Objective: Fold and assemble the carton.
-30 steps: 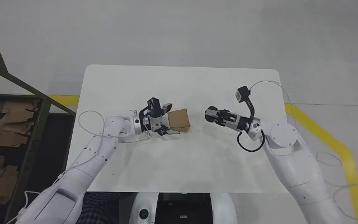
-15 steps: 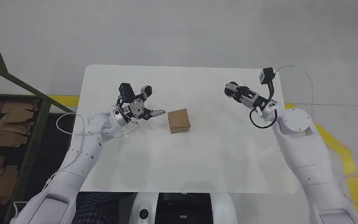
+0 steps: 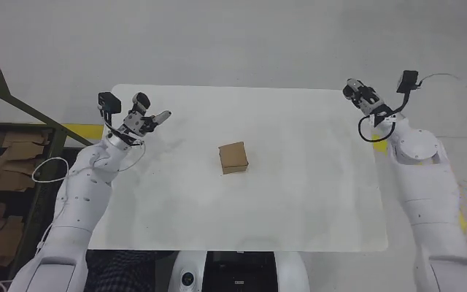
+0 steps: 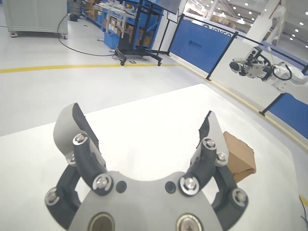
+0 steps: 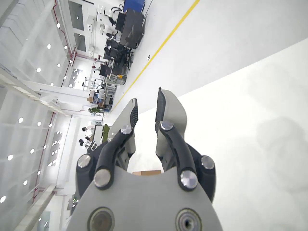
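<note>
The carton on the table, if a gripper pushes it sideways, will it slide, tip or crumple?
The carton sits low and boxy, so it would probably slide on the smooth table rather than tip. Brown cardboard: likely light, and may dent if squeezed hard.

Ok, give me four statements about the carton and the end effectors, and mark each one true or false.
1. The carton lies near the middle of the table. True.
2. The left end effector grips the carton. False: it is open and apart from the carton.
3. The right end effector holds nothing. True.
4. Both end effectors hover directly over the carton. False: each is near a far corner of the table.
</note>
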{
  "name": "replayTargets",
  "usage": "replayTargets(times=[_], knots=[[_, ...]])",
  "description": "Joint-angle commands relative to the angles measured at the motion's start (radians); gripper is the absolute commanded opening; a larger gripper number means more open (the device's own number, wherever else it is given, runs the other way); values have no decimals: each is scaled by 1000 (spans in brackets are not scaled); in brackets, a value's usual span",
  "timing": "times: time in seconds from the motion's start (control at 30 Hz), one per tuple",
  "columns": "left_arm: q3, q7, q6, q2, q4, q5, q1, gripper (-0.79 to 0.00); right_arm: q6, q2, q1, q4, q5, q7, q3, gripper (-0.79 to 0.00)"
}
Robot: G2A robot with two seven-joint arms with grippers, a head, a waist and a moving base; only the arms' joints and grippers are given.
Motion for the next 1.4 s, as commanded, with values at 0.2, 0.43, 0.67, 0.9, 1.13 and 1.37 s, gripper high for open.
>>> replayTargets(times=[0.2, 0.43, 0.67, 0.9, 1.13, 1.37], knots=[[-90, -71, 28, 15, -23, -104, 57, 0, -13, 13, -54, -42, -203, -237, 51, -274], [-136, -116, 35, 21, -49, -165, 89, 0, -21, 12, -102, -83, -360, -425, 58, 0], [-172, -140, 51, 25, -83, -195, 121, 0, -34, 12, -120, -92, -421, -472, 54, 0], [-192, -147, 53, 27, -103, -214, 140, -1, -34, 12, -120, -92, -421, -471, 54, 0], [-192, -147, 53, 27, -103, -214, 140, -1, -34, 12, -120, -92, -421, -472, 54, 0], [-192, -147, 53, 27, -103, -214, 140, -1, -34, 12, -120, -92, -421, -472, 54, 0]])
